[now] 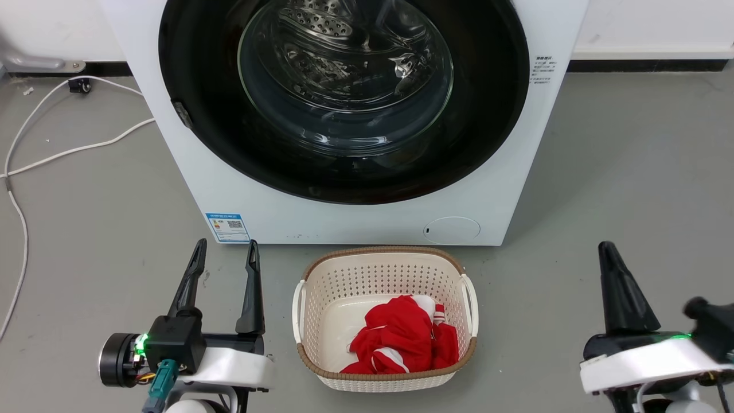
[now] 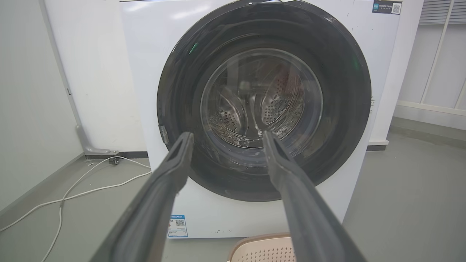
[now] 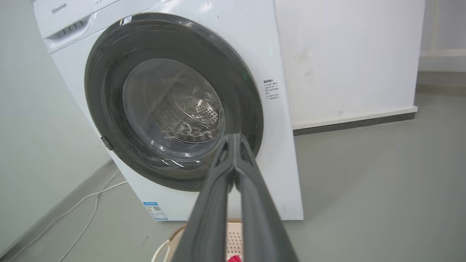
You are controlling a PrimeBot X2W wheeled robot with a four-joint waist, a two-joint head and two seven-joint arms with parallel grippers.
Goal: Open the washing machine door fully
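**Door's shut, reach not started**

The washing machine door (image 1: 344, 74) sits closed, flush on the washing machine (image 1: 344, 221). Left hand (image 1: 226, 245) has its fingers spread and right hand (image 1: 609, 248) has them pressed together. Both are empty and well short of it. Next, I reckon: hook the small grey tab (image 1: 182, 113) on the rim and swing wide.

Grey floor (image 1: 631, 172) under washing machine (image 1: 344, 221), cream basket (image 1: 378, 275), white cable (image 1: 74, 150).
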